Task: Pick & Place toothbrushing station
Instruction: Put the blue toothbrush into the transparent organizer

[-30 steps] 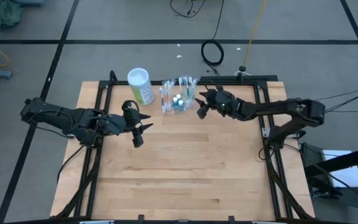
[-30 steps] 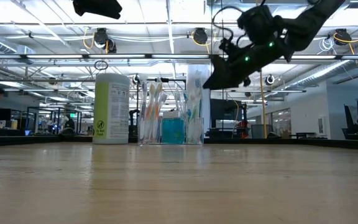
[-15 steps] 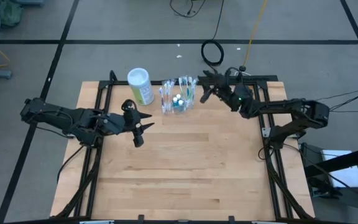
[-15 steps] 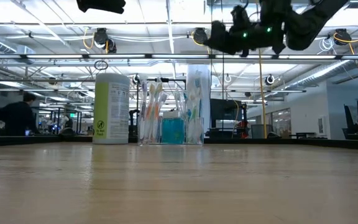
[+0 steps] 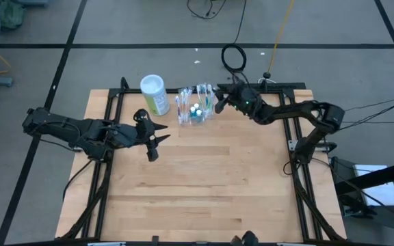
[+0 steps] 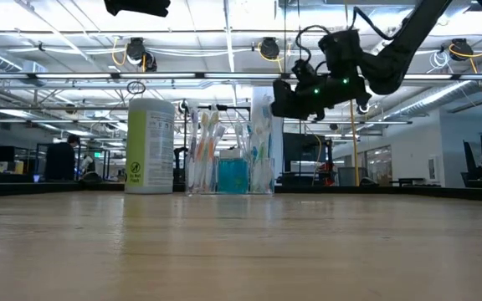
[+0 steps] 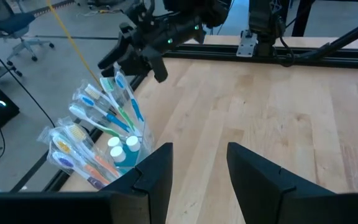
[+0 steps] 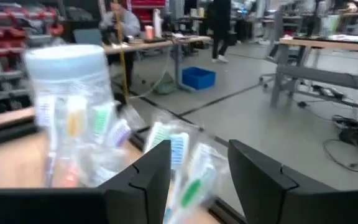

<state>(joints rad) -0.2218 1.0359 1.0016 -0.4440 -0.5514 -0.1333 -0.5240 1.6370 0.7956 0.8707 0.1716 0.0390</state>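
The toothbrushing station [image 5: 197, 111] is a clear holder full of wrapped toothbrushes, with a blue cup and three small white caps. It stands on its base near the table's far edge, and also shows in the low view [image 6: 228, 171] and the left wrist view [image 7: 114, 140]. My right gripper [image 5: 219, 101] hovers open and level at the station's right side, at the height of the toothbrush tops [image 8: 179, 155]. Its fingers [image 7: 157, 68] stand just right of the wrapped brushes [image 7: 122, 84]. My left gripper [image 5: 159, 140] waits open above the table, left of centre.
A green canister with a white lid [image 5: 154, 92] stands just left of the station. Black frame rails [image 5: 289, 130] run along the table's left, right and far sides. Bare wood [image 5: 204, 184] fills the middle and near part of the table.
My right gripper has risen from beside the station's right side, where it pointed downward. It tipped up to level, swung toward the far edge, then came back left to the toothbrush tops. The station has not moved.
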